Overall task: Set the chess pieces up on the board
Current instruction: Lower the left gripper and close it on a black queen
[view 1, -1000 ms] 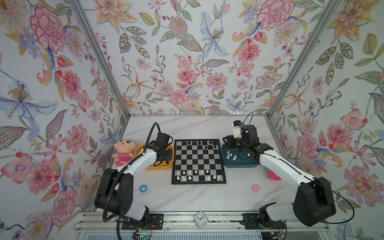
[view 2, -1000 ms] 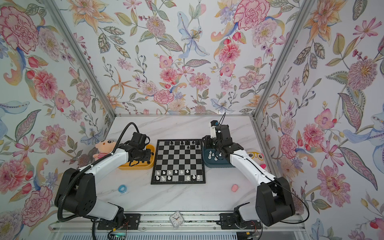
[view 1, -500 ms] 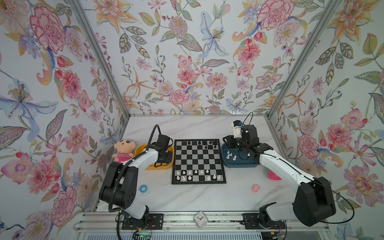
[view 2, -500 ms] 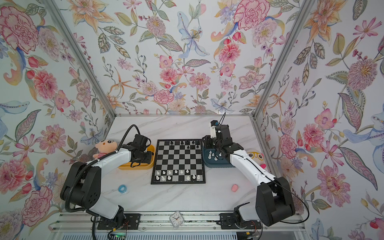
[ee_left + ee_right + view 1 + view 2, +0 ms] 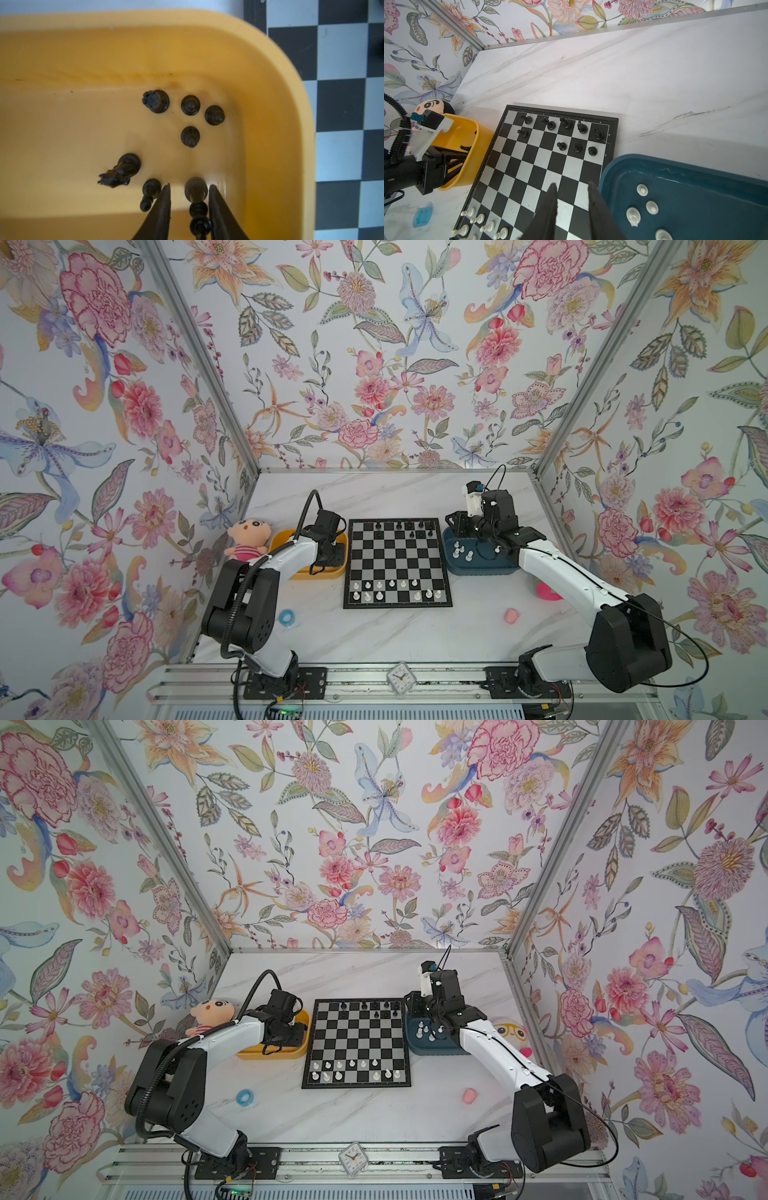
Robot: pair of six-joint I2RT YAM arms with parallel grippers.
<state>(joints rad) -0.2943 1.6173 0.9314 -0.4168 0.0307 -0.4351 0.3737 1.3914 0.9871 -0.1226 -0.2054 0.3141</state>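
The board [image 5: 395, 560] lies mid-table, with black chess pieces [image 5: 409, 526] on its far rows and white ones [image 5: 390, 589] on its near rows. My left gripper [image 5: 190, 185] reaches down into the yellow tray [image 5: 270, 62]. Its jaws are open around a tall upright black piece [image 5: 196, 191], with a gap on one side. Several more black pieces stand in that tray, among them a rook [image 5: 155, 101] and a knight [image 5: 122, 170]. My right gripper [image 5: 572, 184] hangs open and empty over the board's edge, next to the blue tray [image 5: 695, 187] that holds white pieces [image 5: 652, 207].
A plush doll [image 5: 247, 537] sits left of the yellow tray [image 5: 282, 537]. Another plush [image 5: 509, 1031] lies behind the right arm. A blue ring [image 5: 286, 617] and a small pink thing [image 5: 511, 615] lie on the near table. A small clock [image 5: 401, 676] stands on the front rail.
The left arm has shifted its elbow and settled lower into the yellow tray, and its jaws have narrowed. The right arm has not moved.
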